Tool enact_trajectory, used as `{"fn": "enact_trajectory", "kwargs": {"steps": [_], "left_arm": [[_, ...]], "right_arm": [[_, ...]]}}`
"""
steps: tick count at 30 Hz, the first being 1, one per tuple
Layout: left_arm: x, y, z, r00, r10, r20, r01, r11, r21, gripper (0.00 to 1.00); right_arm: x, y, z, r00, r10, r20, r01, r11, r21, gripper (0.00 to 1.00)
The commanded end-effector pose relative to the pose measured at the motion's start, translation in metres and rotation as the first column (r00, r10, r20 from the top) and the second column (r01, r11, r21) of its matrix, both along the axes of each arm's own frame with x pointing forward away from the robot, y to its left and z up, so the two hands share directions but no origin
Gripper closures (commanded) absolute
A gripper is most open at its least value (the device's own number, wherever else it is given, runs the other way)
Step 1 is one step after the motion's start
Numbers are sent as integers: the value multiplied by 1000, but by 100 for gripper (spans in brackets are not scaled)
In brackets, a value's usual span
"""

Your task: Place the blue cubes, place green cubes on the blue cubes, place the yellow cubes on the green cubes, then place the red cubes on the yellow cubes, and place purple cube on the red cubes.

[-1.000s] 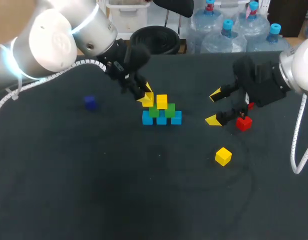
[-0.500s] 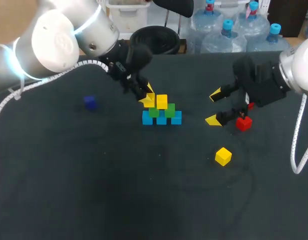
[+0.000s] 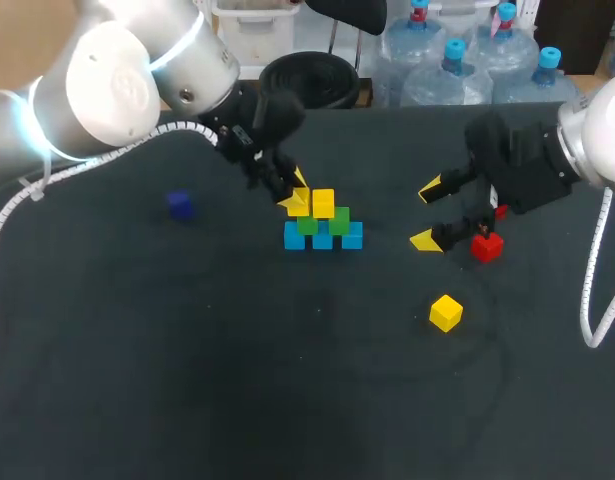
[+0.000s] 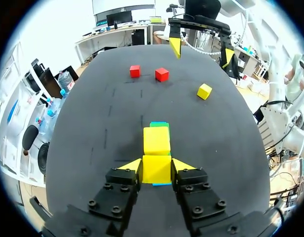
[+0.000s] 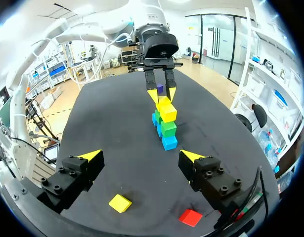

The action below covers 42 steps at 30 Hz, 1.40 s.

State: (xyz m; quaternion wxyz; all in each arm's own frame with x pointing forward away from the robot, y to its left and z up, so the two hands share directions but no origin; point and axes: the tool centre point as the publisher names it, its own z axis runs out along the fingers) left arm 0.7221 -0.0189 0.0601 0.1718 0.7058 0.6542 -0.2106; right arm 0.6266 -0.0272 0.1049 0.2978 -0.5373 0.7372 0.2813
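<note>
the left gripper [image 4: 156, 165] was closed on a yellow cube [image 4: 156, 171], its two fingers pressing the cube from both sides, at the left end of the small pyramid near the middle of the table [image 3: 187, 380]. the pyramid had three blue cubes [image 3: 322, 240] in a row at the bottom and two green cubes [image 3: 339, 221] upon them. a second yellow cube [image 3: 323, 203] sat on the green ones, just beside the held one. it seemed that the held cube lay on the left green cube, but i could not tell this surely. the right gripper [image 3: 426, 214] hung over the table to the right of the pyramid, its fingers wide apart and holding nothing. two red cubes [image 4: 162, 74] lay near it, a loose yellow cube [image 3: 446, 313] lay nearer the front edge, and the purple cube [image 3: 180, 205] lay alone, well apart at the left.
</note>
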Motion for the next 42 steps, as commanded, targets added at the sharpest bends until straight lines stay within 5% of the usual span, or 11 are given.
{"fn": "enact_trajectory", "kwargs": {"steps": [1, 15, 23, 42], "left_arm": [[3, -1, 0, 1000, -1, -5, 2, 1000, 4, 100], [5, -3, -1, 1000, -4, -7, 4, 1000, 2, 93], [4, -3, -1, 1000, -3, -11, 3, 1000, 3, 98], [5, -3, -3, 1000, -4, -15, 4, 1000, 6, 93]], "right_arm": [[0, 0, -1, 1000, 1, 1, -1, 1000, 2, 0], [0, 0, -1, 1000, 1, 1, -1, 1000, 2, 0], [0, 0, -1, 1000, 1, 1, -1, 1000, 2, 0], [0, 0, -1, 1000, 1, 1, -1, 1000, 2, 0]]}}
